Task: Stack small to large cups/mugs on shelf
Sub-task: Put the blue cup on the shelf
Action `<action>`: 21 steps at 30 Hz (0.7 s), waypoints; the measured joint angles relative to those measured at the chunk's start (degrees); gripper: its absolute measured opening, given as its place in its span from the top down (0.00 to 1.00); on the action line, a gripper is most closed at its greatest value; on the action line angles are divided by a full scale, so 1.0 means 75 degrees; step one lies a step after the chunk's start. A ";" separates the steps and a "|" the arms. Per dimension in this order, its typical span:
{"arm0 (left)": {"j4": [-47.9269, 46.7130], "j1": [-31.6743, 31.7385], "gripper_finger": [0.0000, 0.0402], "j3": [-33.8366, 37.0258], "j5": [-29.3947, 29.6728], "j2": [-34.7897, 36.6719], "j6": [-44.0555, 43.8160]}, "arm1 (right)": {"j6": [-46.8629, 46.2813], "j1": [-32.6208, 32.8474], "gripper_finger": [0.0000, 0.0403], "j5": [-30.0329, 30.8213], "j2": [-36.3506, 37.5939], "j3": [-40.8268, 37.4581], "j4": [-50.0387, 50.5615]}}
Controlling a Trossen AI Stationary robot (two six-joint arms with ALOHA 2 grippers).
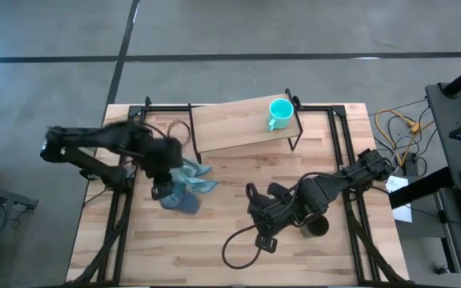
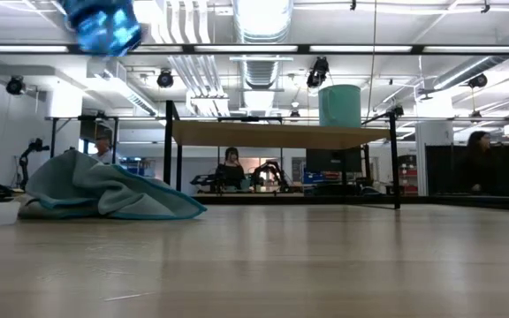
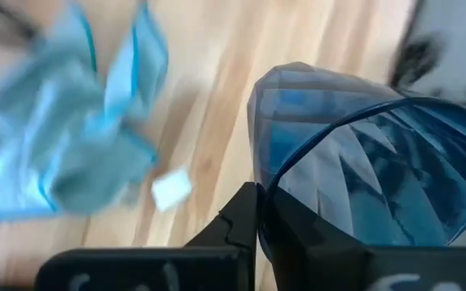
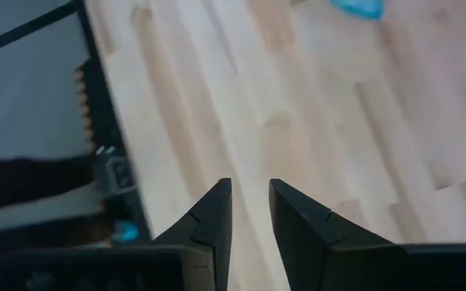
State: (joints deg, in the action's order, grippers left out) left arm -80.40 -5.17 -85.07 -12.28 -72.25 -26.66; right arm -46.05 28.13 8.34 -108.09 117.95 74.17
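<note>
My left gripper [image 1: 165, 190] is shut on the translucent blue glass cup [image 3: 362, 162], held high above the table's left part; the cup also shows in the low view [image 2: 102, 25], tilted. The teal mug [image 1: 278, 112] stands upright on its base on the wooden shelf [image 1: 230, 128] at the far side, and also shows in the low view [image 2: 339, 104]. The black cup [image 1: 317, 228] stands on the table, partly under my right arm. My right gripper [image 4: 249, 198] hovers over the table's middle, its fingers a narrow gap apart and empty. My left gripper holds the blue glass cup by its wall at the rim [image 3: 267, 190]. One finger [image 3: 237, 222] is outside the wall and the other shows darkly through the glass, inside. The cup is lifted clear of the table and tilted.
A crumpled light blue cloth [image 1: 192, 174] lies on the table beside my left gripper and also shows in the low view [image 2: 104, 190]. Black frame rails run along the table's left and right sides. Bare wood lies between the arms and in front of the shelf.
</note>
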 joint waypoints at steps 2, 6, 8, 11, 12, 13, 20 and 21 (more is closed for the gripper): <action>0.0026 0.0046 1.00 -0.0724 0.0416 0.0003 -0.0013 | -0.0001 -0.0001 0.80 0.0338 0.0000 0.0000 -0.0003; 0.0039 0.0197 1.00 -0.1831 0.1410 0.0003 -0.0576 | -0.0001 -0.0005 0.80 0.0469 0.0000 0.0000 -0.0001; 0.0058 0.0304 1.00 -0.2245 0.1525 0.0003 -0.0742 | -0.0003 -0.0001 0.80 0.0469 0.0000 0.0000 -0.0002; 0.0054 0.0375 1.00 -0.2618 0.1519 -0.0116 -0.1075 | -0.0033 0.0004 0.80 0.0469 0.0000 0.0000 -0.0003; 0.0048 0.0378 1.00 -0.2694 0.1516 -0.0190 -0.1058 | -0.0033 0.0001 0.80 0.0469 0.0000 0.0000 -0.0003; 0.0046 0.0376 1.00 -0.2771 0.1517 -0.0300 -0.0952 | -0.0031 -0.0001 0.80 0.0472 0.0000 0.0000 0.0000; 0.0041 0.0483 1.00 -0.3517 0.1514 -0.1593 0.0762 | -0.0060 -0.0001 0.80 0.0501 0.0000 0.0000 -0.0006; 0.0038 0.0558 1.00 -0.3711 0.1515 -0.1809 0.1087 | -0.0060 -0.0001 0.80 0.0501 0.0000 0.0000 -0.0006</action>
State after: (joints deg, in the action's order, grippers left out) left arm -80.12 -0.98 -112.90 -0.92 -85.82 -18.50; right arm -46.50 28.12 12.10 -108.09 117.95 74.13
